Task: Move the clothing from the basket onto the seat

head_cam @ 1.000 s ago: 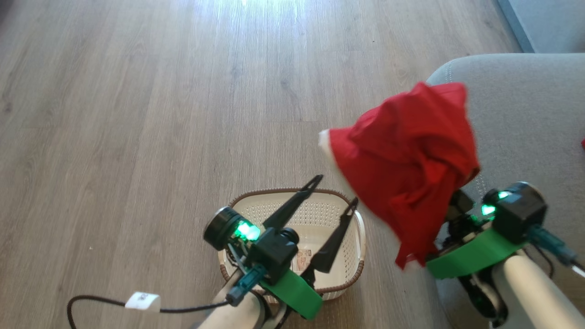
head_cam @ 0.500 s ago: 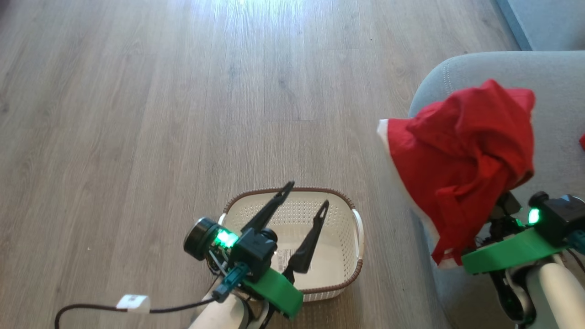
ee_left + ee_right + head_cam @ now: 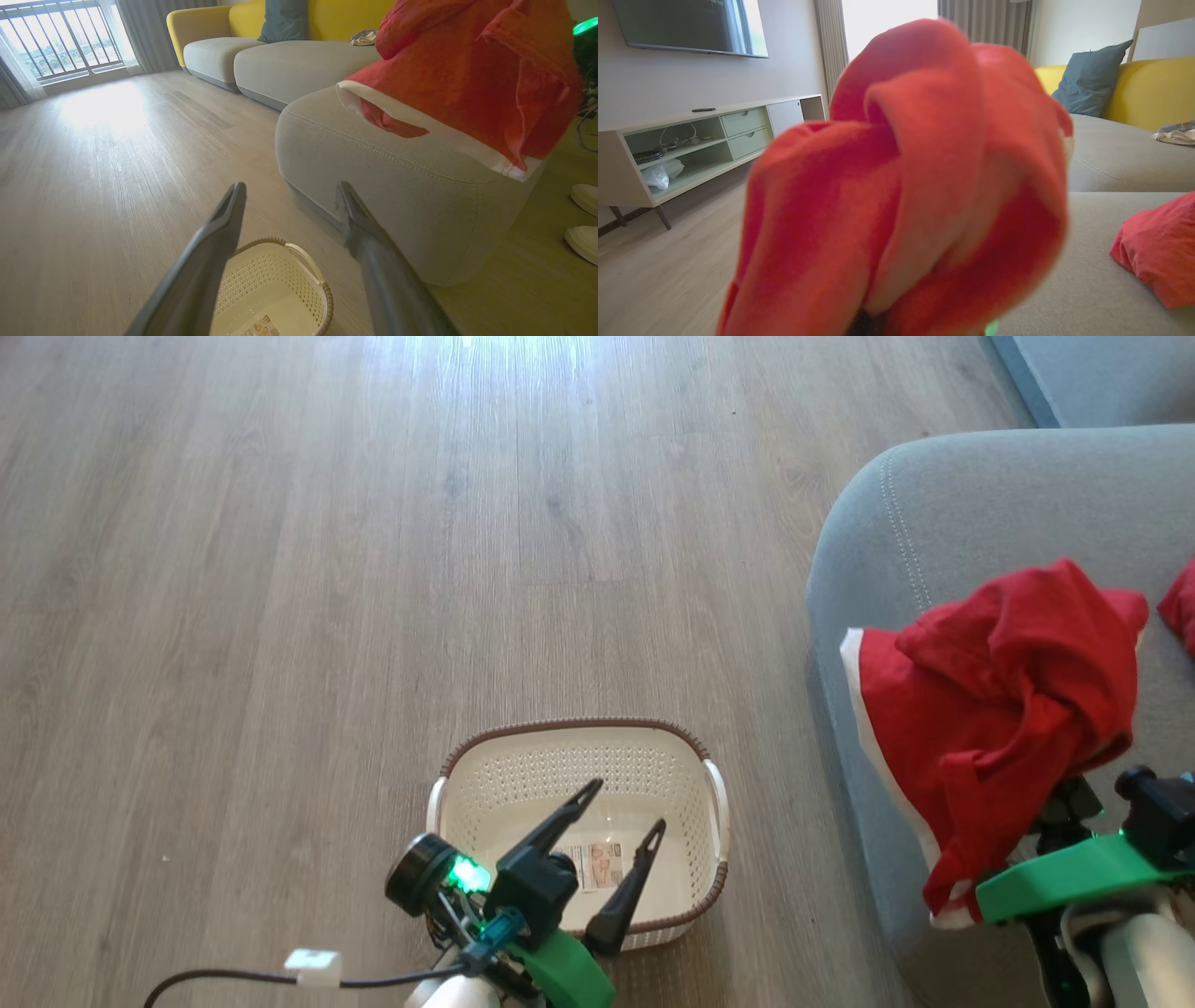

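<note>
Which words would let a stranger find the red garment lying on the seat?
Find the large grey seat right of the basket. On its top, far from the basket, lies a crumpled red garment. Unlike the lifted red garment with a white edge, it shows only red.

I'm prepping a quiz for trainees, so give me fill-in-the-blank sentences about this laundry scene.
The cream basket holds only a paper ____.
The hanging red garment has a ____ edge stripe.
The left gripper, over the basket, has its fingers ____.
Missing words: label, white, open.
</note>
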Robot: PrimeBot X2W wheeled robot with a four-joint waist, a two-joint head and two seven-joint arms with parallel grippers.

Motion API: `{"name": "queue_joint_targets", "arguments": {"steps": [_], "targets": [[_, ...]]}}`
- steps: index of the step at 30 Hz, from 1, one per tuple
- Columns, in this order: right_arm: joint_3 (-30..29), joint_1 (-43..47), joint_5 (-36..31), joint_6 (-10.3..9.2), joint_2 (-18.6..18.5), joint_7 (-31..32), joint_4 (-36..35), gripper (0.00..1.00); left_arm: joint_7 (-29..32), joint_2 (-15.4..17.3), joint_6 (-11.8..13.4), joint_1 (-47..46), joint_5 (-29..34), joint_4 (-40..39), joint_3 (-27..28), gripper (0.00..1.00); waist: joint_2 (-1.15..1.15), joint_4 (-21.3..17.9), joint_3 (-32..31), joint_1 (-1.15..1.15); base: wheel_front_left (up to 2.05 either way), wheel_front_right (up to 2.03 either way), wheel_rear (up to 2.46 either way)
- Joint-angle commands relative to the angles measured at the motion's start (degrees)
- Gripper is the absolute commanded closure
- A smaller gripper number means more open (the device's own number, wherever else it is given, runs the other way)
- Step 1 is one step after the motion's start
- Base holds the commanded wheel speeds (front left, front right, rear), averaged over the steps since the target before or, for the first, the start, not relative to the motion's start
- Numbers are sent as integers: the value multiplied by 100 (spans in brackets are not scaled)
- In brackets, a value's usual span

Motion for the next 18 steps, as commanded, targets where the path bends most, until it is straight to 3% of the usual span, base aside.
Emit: {"name": "queue_joint_targets", "arguments": {"steps": [1, 18], "targets": [[56, -111, 9, -1, -42, -14, -162, 100, -28, -12, -35, -115, 51, -127, 135, 0, 0, -10, 2, 0, 0, 0, 0], [-77, -155, -33, -1, 71, -14, 167, 100, -28, -12, -53, 9, -21, 141, -32, 0, 0, -112, 31, 0, 0, 0, 0]]}}
